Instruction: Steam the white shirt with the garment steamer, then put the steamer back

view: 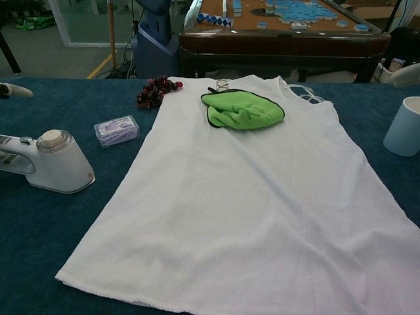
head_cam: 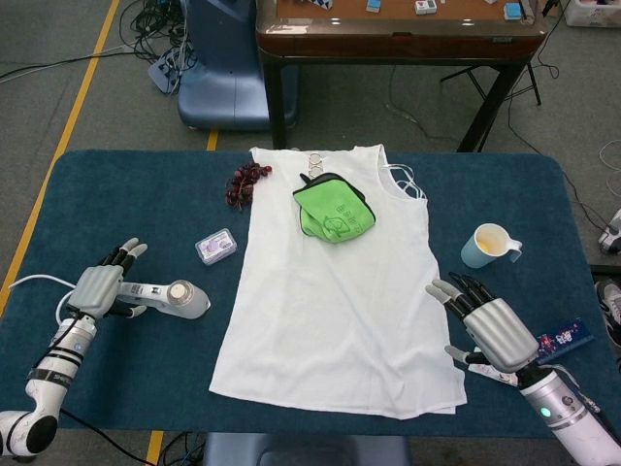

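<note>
The white shirt [head_cam: 330, 291] lies flat on the blue table [head_cam: 126, 194], also filling the chest view as the shirt [view: 249, 210]. The white garment steamer [head_cam: 177, 297] rests on the table left of the shirt, its handle pointing left; in the chest view the steamer [view: 51, 161] stands alone. My left hand [head_cam: 97, 287] is at the handle's end, fingers spread and holding nothing; one fingertip [view: 13, 90] shows at the chest view's edge. My right hand [head_cam: 490, 325] hovers with fingers apart and nothing in it, just off the shirt's lower right edge.
A green cloth [head_cam: 335, 212] lies on the shirt's collar area. Dark grapes [head_cam: 247, 183] and a small clear box [head_cam: 215, 246] sit left of the shirt. A pale cup [head_cam: 490, 245] and a blue packet [head_cam: 563, 340] are on the right. The steamer's white cord [head_cam: 39, 282] trails left.
</note>
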Controlling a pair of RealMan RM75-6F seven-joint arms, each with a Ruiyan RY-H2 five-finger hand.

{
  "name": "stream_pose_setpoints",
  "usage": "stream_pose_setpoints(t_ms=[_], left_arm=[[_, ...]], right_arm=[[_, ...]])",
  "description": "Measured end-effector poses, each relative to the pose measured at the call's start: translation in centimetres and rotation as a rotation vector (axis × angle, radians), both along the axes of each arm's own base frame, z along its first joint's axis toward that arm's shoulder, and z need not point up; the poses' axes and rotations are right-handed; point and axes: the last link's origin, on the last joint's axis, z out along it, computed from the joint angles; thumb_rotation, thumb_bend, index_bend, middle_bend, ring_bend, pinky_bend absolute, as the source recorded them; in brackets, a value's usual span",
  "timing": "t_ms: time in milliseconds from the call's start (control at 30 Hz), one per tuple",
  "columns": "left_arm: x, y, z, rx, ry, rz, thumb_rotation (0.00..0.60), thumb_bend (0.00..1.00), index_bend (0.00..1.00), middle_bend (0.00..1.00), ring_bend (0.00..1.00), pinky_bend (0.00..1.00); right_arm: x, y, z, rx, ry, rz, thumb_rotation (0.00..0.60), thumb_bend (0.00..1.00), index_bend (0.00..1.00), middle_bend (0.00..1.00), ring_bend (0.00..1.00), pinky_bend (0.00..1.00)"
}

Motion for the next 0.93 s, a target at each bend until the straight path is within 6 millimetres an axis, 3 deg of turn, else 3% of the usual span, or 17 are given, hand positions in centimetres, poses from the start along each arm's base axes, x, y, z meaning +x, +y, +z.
stream_pose_setpoints(t_ms=[233,567,933], left_arm=[[0.2,-3.0,2.4,0.118,-0.019,-0.067,0.6,0.11,0.06,0.02,0.01,0.14],[-1.4,-9.5,4.2,0.219,0.043,-0.074,0.6,0.11,0.09,0.03,0.01,0.14],[-1.5,-13.1,5.5,0.29,0.063,-0.045,0.6,0.11,0.09,0.03,0.01,0.14]], right_arm=[[-1.8,0.3,1.4,-0.065,0.031,-0.085,0.6,0.23,0.09,0.2,0.06,0.1],[-3.6,2.1,3.6,-0.173,0.048,-0.173,0.6,0.23,0.1,0.21,0.06,0.1],[-4.3,4.2,4.5,-0.252,0.07,-0.218,0.6,0.23,0.11,0.21,0.06,0.1]])
